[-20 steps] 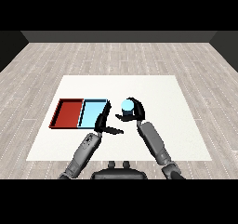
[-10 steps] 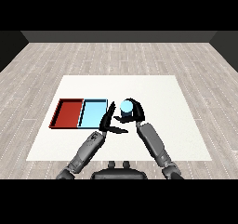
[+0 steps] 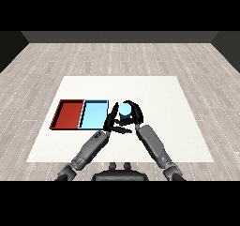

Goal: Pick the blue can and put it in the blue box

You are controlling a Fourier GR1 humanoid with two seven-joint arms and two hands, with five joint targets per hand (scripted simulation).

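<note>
Beside the light blue tray point(image 3: 95, 115), the right robot hand point(image 3: 132, 116) curls round the blue can point(image 3: 124, 109); left robot hand point(image 3: 112, 123) open.

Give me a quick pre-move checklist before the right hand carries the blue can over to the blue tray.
1. Can held: ok. The right hand has its fingers curled round the blue can.
2. Can outside the target so far: ok. It sits just right of the light blue tray, not over it.
3. Tray free to receive: ok. Nothing shows inside the light blue tray.
4. Path to the tray: not ok. The left hand sits between the can and the tray's right edge, close under the can.
5. Wrong tray risk: ok. The red tray lies on the far side of the blue one.
6. Can lifted off the table: cannot tell from this view.
</note>
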